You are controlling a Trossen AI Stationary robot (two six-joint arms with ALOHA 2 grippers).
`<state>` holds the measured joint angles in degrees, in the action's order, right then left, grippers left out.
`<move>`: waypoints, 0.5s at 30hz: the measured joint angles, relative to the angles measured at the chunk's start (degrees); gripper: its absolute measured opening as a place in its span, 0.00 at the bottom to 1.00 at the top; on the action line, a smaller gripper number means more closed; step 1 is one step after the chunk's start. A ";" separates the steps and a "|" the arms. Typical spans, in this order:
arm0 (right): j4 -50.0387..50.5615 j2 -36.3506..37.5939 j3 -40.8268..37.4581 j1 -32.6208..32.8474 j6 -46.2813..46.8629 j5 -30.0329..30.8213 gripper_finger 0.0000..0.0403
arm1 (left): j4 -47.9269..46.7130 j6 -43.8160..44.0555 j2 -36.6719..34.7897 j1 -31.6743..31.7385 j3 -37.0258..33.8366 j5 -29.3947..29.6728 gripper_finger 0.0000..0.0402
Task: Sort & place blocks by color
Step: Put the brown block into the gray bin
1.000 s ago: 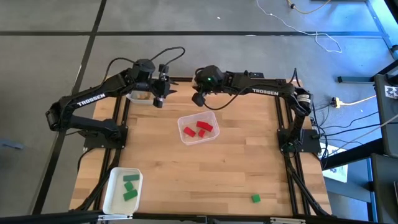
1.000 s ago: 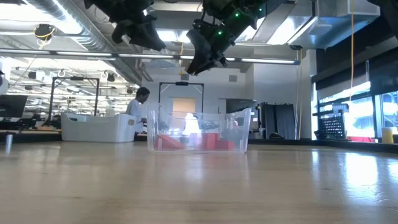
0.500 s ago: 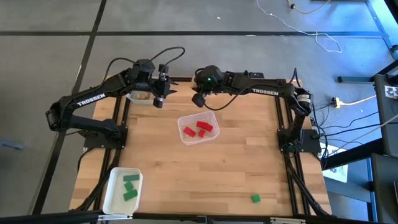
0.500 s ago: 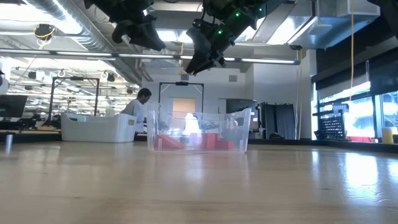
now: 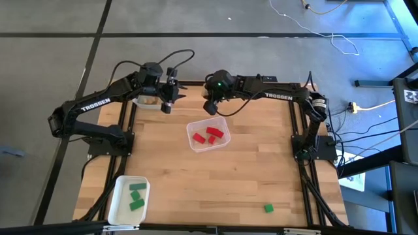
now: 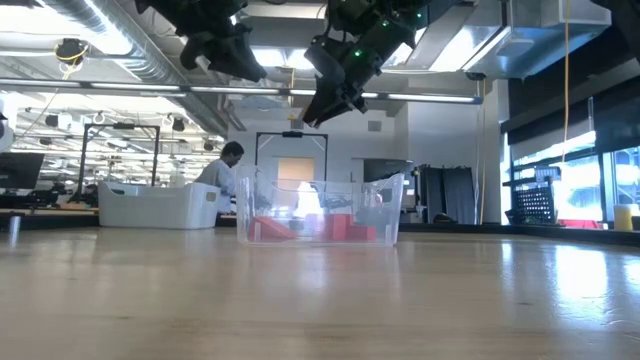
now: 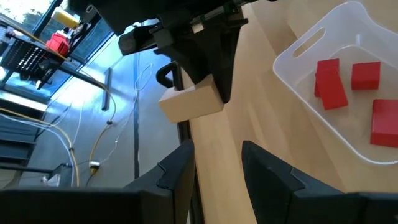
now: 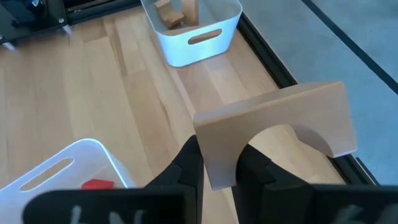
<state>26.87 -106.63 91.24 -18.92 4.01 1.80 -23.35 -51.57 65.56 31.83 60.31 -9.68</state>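
Note:
My right gripper (image 5: 210,108) hangs high over the far rim of the clear tray (image 5: 208,134) and is shut on a tan arch-shaped block (image 8: 273,127); the left wrist view also catches that block (image 7: 189,102). Three red blocks (image 5: 208,135) lie in the clear tray. My left gripper (image 5: 166,106) is open and holds nothing, raised beside a white tray (image 5: 146,101) of tan blocks (image 8: 177,14). A second white tray (image 5: 129,198) near the table's near left corner holds green blocks (image 5: 136,196). One green block (image 5: 268,208) rests on the table near the near edge. My right gripper pinches the tan arch block between its two fingers (image 8: 189,168) at one leg of the arch (image 8: 217,152). The rest of the block sticks out sideways past the fingers. It is lifted clear, well above the table and the clear tray.
The clear tray (image 6: 320,212) stands mid-table on bare wood. Both grippers (image 6: 318,105) (image 6: 232,60) are high above it in the low view. Open tabletop spreads toward the near and right edges. A person shows far back in the room behind the table.
My right gripper, still shut on the tan arch block, has edged slightly down and toward the clear tray. The left arm has kept still.

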 joint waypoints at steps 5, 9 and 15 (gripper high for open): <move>0.13 0.00 0.00 0.01 -0.03 0.00 0.12 | -0.13 0.00 0.00 0.00 0.00 3.04 0.31; 0.53 0.00 0.00 0.00 -0.02 0.02 0.12 | -1.38 0.00 0.00 0.00 -0.03 6.61 0.31; 1.71 0.00 0.00 0.01 0.00 0.02 0.12 | -1.57 0.00 0.00 0.00 -0.04 12.64 0.31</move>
<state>28.58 -106.63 91.24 -18.91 4.01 1.83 -24.92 -51.57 65.56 31.83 60.27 2.96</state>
